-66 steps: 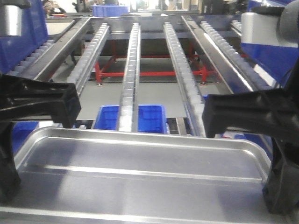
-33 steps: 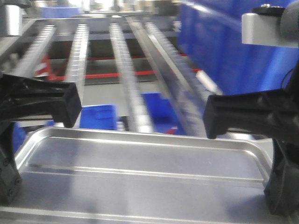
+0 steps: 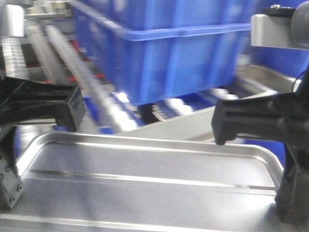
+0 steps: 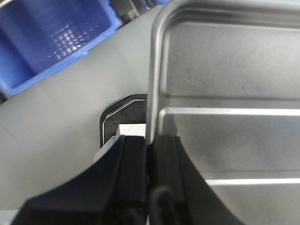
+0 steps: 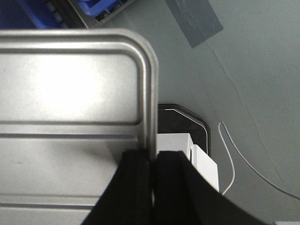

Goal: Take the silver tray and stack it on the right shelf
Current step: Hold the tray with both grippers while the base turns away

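The silver tray (image 3: 145, 169) fills the lower front view, level, with two long ridges along its floor. My left gripper (image 3: 9, 181) is shut on its left rim and my right gripper (image 3: 289, 193) on its right rim. In the left wrist view the black fingers (image 4: 133, 154) of the left gripper (image 4: 149, 143) pinch the tray's edge (image 4: 154, 84). The right gripper (image 5: 153, 157) clamps the other rim (image 5: 151, 93) in the right wrist view. Beyond the tray stands the right shelf (image 3: 181, 126), with blurred roller rails (image 3: 101, 106) behind its steel front bar.
A large blue crate (image 3: 164, 48) sits on the rollers just past the tray's far edge. Another steel surface (image 3: 263, 77) shows at the right. Below are grey floor, a blue bin (image 4: 47, 37), a grey tape patch (image 5: 194, 18) and a white cable (image 5: 232, 159).
The view has swung to the right: the open roller rails and red frame slid off to the left, and the big blue crate now fills the top. Both grippers keep hold of the tray.
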Controlling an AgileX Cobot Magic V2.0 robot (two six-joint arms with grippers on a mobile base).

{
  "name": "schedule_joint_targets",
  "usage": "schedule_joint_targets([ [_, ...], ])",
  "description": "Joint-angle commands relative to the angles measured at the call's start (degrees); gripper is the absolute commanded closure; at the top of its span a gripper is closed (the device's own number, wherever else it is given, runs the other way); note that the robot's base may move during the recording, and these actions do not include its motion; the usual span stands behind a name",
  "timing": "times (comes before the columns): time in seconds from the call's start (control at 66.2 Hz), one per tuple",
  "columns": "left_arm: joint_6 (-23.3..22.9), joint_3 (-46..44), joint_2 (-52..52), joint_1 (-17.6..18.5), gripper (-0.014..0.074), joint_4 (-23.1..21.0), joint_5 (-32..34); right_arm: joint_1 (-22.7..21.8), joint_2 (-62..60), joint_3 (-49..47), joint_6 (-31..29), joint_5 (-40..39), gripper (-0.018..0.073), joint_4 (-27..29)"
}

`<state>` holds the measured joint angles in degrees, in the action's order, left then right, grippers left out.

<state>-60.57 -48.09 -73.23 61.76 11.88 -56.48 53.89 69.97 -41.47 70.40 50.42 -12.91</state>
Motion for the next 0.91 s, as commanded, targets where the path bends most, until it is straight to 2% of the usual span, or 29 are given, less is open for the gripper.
schedule_joint_targets([
  [0.0,0.0,-1.3,1.2,0.3,0.0696,1.2,-0.6,0.1,-1.1,-1.3,-0.2,0.7,0.0495,-1.7],
  [0.891,0.0,-1.3,1.2,0.3,0.0696,1.2,-0.6,0.1,-1.1,-1.3,-0.2,1.5,0.0495,-1.7],
])
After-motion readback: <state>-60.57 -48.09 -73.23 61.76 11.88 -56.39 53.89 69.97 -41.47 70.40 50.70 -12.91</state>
